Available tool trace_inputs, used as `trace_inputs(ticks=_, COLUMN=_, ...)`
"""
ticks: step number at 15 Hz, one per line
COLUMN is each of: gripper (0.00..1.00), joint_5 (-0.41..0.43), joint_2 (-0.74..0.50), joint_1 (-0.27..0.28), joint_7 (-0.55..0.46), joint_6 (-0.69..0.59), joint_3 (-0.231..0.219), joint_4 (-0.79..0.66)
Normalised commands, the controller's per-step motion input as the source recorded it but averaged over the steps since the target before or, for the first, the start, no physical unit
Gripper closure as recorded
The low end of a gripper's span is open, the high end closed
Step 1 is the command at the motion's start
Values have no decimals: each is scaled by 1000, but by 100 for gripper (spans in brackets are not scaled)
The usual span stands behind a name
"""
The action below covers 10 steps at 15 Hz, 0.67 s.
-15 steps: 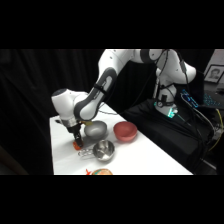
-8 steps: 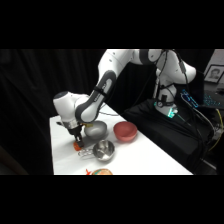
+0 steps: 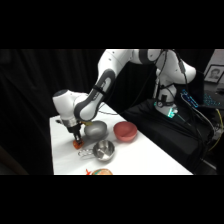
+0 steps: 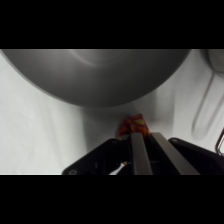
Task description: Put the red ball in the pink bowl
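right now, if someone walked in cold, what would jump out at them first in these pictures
The white arm arches over the table with its gripper down at the near left part, right on the small red ball. Just behind that sits the grey bowl, which fills the top of the wrist view. To its right the pink bowl stands empty, with a shiny steel cup in front.

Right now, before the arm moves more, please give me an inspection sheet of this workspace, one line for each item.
Surface: white table, bare at the near right.
Job's things: red ball on the table beside the grey bowl; pink bowl stands apart to the right, nothing seen inside.
Clutter: steel cup in front of the grey bowl; orange-rimmed round thing at the table's front edge.
Gripper: gripper low over the ball, fingers not readable.
Cables: cables near the arm's base.
Surroundings: black drapes.
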Motion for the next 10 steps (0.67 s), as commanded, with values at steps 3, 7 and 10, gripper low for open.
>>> trace_inputs(ticks=3, gripper=96, joint_5=41, joint_2=-282, joint_1=-35, joint_7=-127, joint_6=-91, joint_3=17, joint_4=-71)
trace_inputs(ticks=7, gripper=96, joint_5=25, joint_2=-345, joint_1=-17, joint_7=-90, joint_6=-240, joint_3=-12, joint_4=-97)
trace_inputs(ticks=10, gripper=96, joint_5=9, joint_2=-409, joint_1=2, joint_7=-67, joint_6=-219, joint_3=-28, joint_4=-185)
